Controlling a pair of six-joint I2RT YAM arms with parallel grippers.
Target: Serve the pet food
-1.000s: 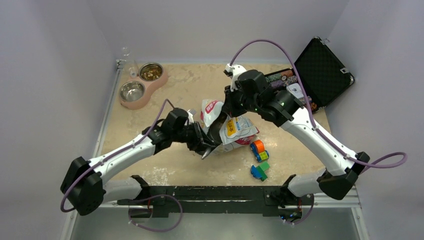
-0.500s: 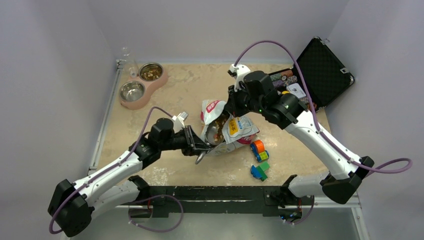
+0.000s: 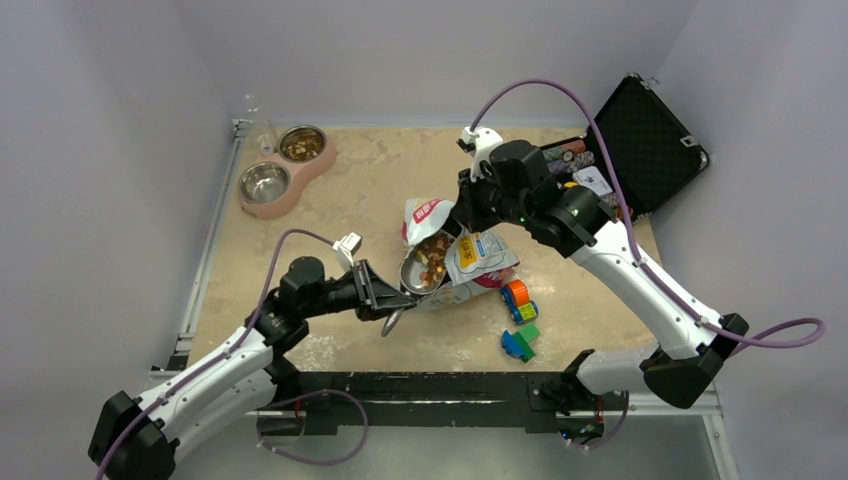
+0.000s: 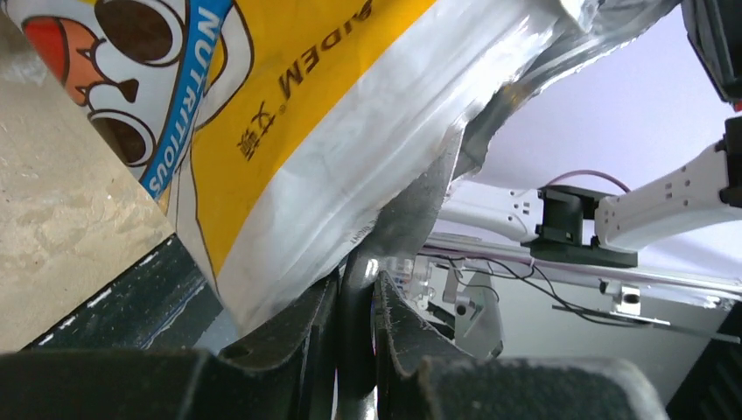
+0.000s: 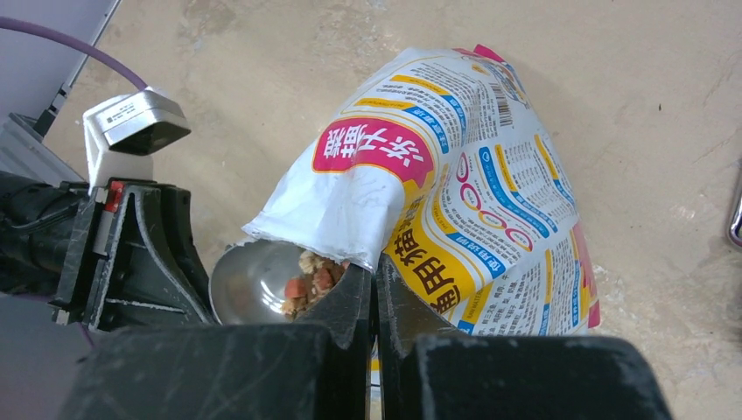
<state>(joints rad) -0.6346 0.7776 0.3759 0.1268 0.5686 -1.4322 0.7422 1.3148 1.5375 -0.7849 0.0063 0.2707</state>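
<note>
Right wrist view: bag (image 5: 472, 192) hid part of the scoop (image 5: 249, 284) of pet food (image 5: 311, 278); right claw (image 5: 374, 276) pinched bag, left claw (image 4: 356, 297) gripped scoop.

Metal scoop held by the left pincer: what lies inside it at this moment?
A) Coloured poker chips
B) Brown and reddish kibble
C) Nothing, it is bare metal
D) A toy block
B: the right wrist view shows brown and reddish kibble lying in the metal scoop, right at the open mouth of the bag.
</note>
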